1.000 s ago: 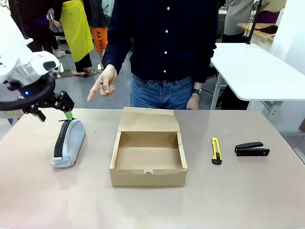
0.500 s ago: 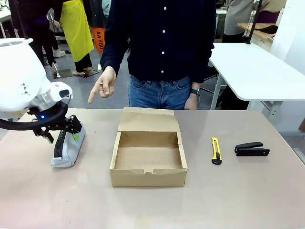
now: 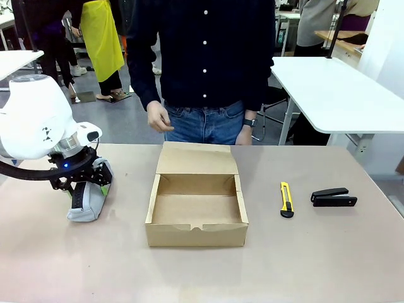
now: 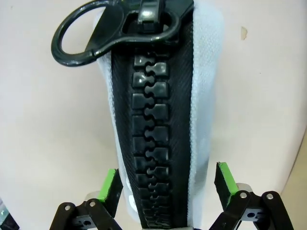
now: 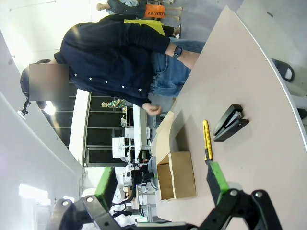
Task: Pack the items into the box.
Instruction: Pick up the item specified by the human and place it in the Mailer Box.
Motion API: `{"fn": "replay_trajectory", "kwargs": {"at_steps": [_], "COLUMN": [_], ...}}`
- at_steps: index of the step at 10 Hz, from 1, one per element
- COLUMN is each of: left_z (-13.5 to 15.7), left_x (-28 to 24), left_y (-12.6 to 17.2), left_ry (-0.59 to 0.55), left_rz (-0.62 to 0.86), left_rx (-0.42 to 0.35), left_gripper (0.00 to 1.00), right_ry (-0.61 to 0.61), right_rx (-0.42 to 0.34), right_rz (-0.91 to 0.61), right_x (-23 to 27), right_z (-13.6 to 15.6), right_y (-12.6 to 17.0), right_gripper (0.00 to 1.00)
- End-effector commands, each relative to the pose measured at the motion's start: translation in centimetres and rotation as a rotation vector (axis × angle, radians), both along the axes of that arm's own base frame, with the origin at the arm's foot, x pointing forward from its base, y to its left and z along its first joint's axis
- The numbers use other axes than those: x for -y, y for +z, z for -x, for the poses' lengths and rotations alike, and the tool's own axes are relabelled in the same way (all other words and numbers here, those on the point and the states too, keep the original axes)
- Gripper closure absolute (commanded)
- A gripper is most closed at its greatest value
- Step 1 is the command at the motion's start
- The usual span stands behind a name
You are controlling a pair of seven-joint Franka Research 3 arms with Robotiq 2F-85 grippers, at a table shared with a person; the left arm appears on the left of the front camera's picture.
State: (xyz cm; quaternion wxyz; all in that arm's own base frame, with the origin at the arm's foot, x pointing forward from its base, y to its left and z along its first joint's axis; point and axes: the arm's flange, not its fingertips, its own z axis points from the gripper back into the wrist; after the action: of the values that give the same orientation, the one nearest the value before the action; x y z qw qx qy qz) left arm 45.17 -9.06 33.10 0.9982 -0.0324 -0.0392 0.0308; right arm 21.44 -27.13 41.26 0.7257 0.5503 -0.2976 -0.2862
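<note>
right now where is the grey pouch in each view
front view: pouch on the table's left part, left of the box, under the left gripper.
left wrist view: centre, zipper running up between the open green pads.
right wrist view: too small to tell, past the box's far side.
shared landmark: the beige table.

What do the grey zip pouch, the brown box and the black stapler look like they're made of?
Soft grey half-round zip pouch: matte woven-looking fabric, fine texture on its side; its chunky black zipper teeth look like glossy moulded plastic. Low brown box: plain matte cardboard, folded flaps. Small black stapler: smooth, dark, probably plastic over metal; too small to tell.
</note>
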Motion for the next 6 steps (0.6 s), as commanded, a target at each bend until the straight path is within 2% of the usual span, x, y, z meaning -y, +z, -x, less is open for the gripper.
{"fn": "replay_trajectory", "kwargs": {"at_steps": [1,2,3,4,5,6], "left_z": [-0.11,-0.07,-0.03,-0.02,0.0,0.0], "left_x": [0.11,0.1,0.15,0.12,0.07,0.04], "left_y": [0.5,0.56,0.48,0.49,0.58,0.63], "left_ry": [0.033,0.037,0.033,0.032,0.03,0.029], "left_rz": [-0.027,-0.023,-0.036,-0.037,-0.034,-0.031], "left_rx": [0.025,0.021,0.02,0.019,0.021,0.024], "left_gripper": [0.0,0.0,0.47,0.6,1.0,1.0], "right_ry": [-0.008,-0.008,-0.008,-0.008,-0.008,-0.008], "right_rx": [0.04,0.04,0.04,0.04,0.04,0.04], "right_rz": [0.004,0.004,0.004,0.004,0.004,0.004], "right_x": [0.14,0.14,0.14,0.14,0.14,0.14], "right_z": [-0.24,-0.24,-0.24,-0.24,-0.24,-0.24], "right_y": [0.11,0.11,0.11,0.11,0.11,0.11], "right_gripper": [0.0,0.0,0.0,0.0,0.0,0.0]}}
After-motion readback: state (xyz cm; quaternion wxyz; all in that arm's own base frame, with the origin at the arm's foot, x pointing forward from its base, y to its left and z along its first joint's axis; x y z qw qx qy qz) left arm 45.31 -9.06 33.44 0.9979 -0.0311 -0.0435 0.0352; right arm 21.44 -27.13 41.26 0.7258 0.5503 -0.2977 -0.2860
